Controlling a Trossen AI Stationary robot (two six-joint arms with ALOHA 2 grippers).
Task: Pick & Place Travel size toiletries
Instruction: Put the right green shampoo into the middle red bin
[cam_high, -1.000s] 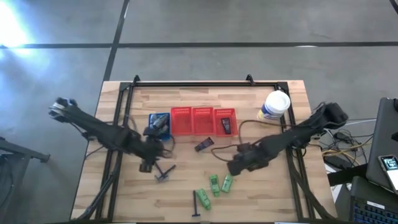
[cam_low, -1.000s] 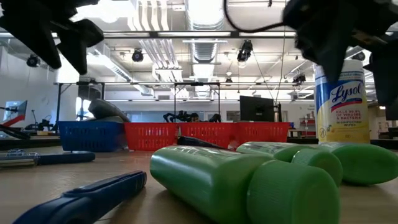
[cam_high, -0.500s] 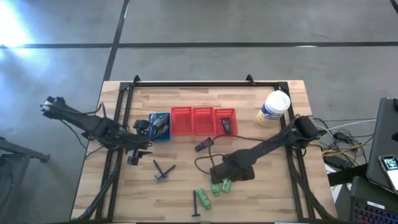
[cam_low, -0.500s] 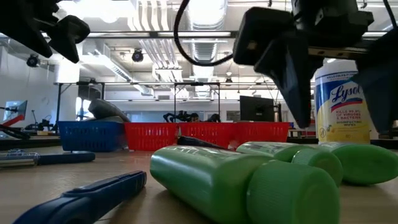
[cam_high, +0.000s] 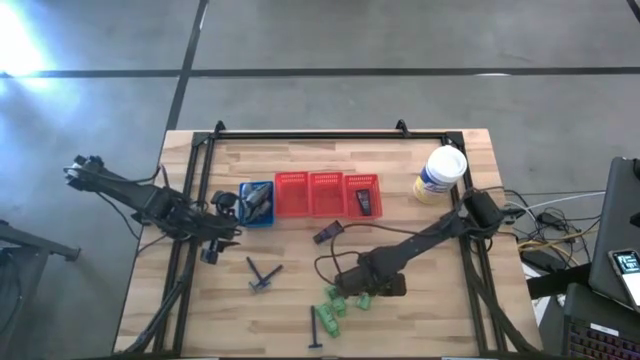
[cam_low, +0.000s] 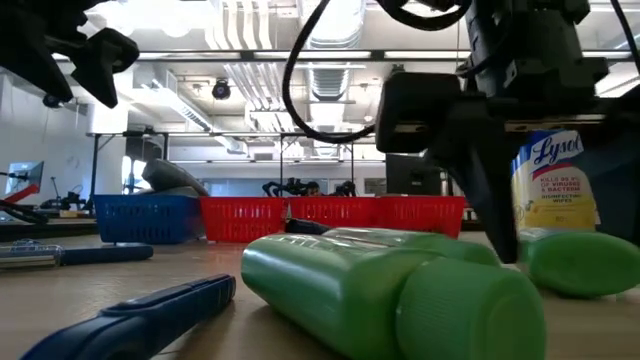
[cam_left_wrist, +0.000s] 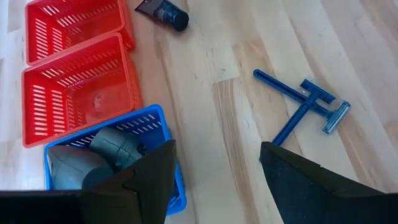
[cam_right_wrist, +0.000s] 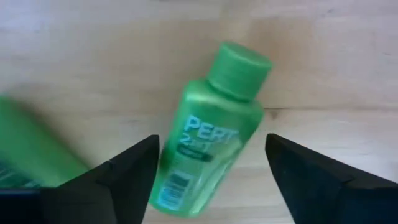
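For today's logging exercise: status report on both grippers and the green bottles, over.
Right gripper open, low over a green bottle, not gripping. Left gripper open, empty, beside the blue basket. Second green bottle lies close alongside.

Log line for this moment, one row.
right end effector: open, over green bottle | left end effector: open, beside blue basket | bottle on table

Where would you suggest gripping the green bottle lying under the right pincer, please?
Probably across its flat-sided body, at the label, coming straight down from above. The green bottle lies on its side on the table, and the open right pincer already straddles its width. The round cap is narrower and could roll or slip.
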